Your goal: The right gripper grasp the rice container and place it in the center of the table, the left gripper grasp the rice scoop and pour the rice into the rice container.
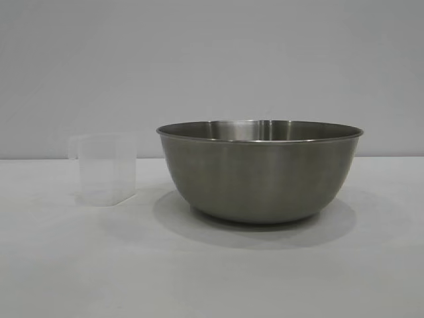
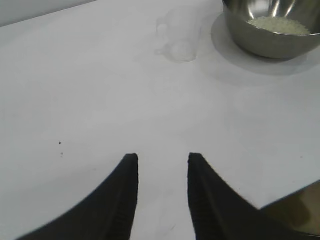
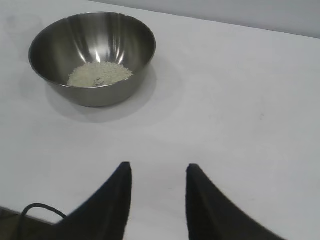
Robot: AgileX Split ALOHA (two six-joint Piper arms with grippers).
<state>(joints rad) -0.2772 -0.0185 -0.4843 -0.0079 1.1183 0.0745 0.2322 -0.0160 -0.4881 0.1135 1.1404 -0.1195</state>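
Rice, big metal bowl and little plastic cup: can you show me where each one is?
rice [image 3: 99,74]: right wrist view, middle of the pale heap.
rice container [image 1: 260,175]: exterior view, front of its steel wall.
rice scoop [image 1: 106,171]: exterior view, its clear front wall.

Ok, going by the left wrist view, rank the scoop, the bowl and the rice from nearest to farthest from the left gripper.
1. Scoop, empty, standing on the table beside the bowl, well away from the left gripper.
2. Bowl, just past the scoop.
3. Rice, inside the bowl.
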